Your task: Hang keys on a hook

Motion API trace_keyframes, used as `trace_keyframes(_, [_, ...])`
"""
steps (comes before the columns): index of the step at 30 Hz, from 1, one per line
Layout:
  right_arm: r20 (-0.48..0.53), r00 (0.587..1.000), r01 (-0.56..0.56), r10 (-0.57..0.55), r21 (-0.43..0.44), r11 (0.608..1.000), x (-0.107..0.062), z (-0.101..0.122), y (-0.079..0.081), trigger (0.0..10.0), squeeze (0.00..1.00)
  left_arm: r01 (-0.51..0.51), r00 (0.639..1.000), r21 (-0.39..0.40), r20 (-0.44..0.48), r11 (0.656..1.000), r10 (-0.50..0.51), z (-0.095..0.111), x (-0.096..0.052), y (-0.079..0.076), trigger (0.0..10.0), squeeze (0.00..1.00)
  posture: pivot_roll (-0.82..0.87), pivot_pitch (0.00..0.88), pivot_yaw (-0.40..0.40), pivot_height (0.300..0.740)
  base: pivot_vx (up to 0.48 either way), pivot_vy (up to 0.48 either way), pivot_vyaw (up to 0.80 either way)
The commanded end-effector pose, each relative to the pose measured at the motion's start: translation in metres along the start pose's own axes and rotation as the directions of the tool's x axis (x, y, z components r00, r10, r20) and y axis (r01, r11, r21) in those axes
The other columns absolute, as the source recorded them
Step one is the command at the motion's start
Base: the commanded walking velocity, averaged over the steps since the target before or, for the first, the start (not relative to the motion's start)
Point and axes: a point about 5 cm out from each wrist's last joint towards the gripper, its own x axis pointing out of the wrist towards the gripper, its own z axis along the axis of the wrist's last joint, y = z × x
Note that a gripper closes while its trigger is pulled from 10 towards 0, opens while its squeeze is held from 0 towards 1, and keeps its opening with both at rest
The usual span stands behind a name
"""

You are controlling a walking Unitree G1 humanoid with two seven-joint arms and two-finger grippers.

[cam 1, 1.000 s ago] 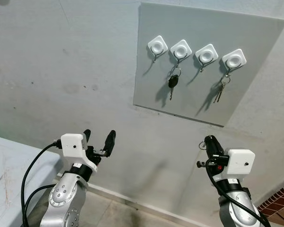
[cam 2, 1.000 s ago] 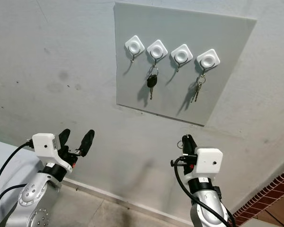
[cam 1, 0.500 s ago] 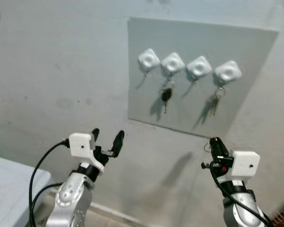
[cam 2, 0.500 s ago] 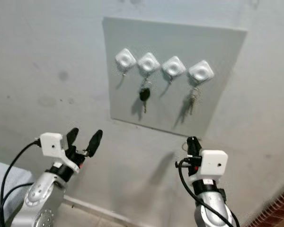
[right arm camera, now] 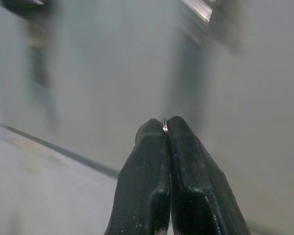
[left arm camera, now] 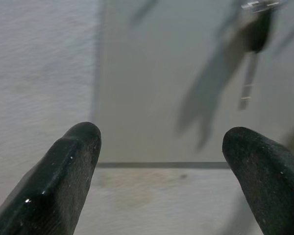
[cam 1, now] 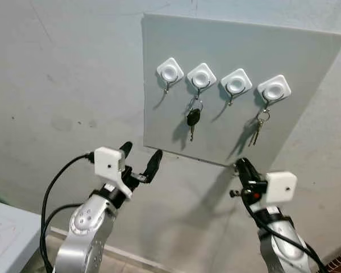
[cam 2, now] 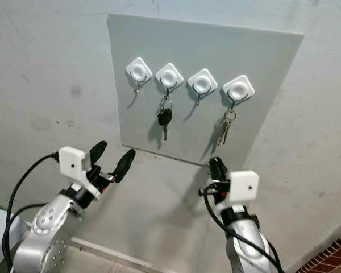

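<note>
Closing on the hooks

I've stepped nearer: board (cam 1: 238, 85) looms larger. Right gripper (cam 1: 241, 166), pinched on a key ring (right arm camera: 164, 125), sits at 6 o'clock beneath the free hook (cam 1: 236, 84); left gripper (cam 1: 140, 160) spread, idle.

- Two shiny silver arms (cam 1: 85, 227) with round joints.
- A white box (cam 1: 109, 160) sits on each wrist.
- Black cables (cam 1: 51, 193) loop along them.
- Long black fingers (left arm camera: 63, 181).

A grey concrete wall (cam 1: 62, 85) (stained in spots) filled the background; at five o'clock, a strip of red brick (cam 2: 329, 250) showed in the corner.
</note>
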Motion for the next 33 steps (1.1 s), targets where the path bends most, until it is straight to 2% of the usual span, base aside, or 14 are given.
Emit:
trace_keyframes(1, [0.039,0.997,-0.062,0.061,0.028,0.998,0.006,0.012,0.003,10.0,0.00,0.062,0.998,0.024,0.005,0.998,-0.062,0.005,0.004,-0.010,10.0,0.00,-0.01,0.000,-0.033,0.740,0.000,0.000,0.00])
trace_keyframes(9, [0.165,0.960,-0.248,0.226,0.123,0.961,0.018,0.044,0.020,10.0,0.00,0.197,0.979,0.013,0.040,0.980,-0.198,0.018,0.010,-0.037,10.0,0.00,-0.01,0.009,-0.042,0.740,0.000,0.000,0.00])
trace_keyframes(14, [0.227,0.936,-0.311,0.268,0.182,0.933,0.022,0.061,0.024,10.0,0.00,0.236,0.970,0.016,0.060,0.972,-0.237,0.028,0.014,-0.042,10.0,0.00,-0.01,0.013,-0.045,0.740,0.000,0.000,0.00])
trace_keyframes(18, [0.271,0.931,-0.309,0.245,0.224,0.924,0.023,0.072,0.020,10.0,0.00,0.259,0.962,0.030,0.081,0.966,-0.260,0.036,0.016,-0.045,10.0,0.00,-0.01,0.012,-0.043,0.740,0.000,0.000,0.00])
trace_keyframes(33, [0.287,0.947,-0.221,0.147,0.244,0.944,0.013,0.080,0.002,10.0,0.00,0.307,0.945,0.066,0.102,0.950,-0.312,0.053,0.021,-0.046,10.0,0.00,-0.03,0.005,-0.022,0.740,0.000,0.000,0.00])
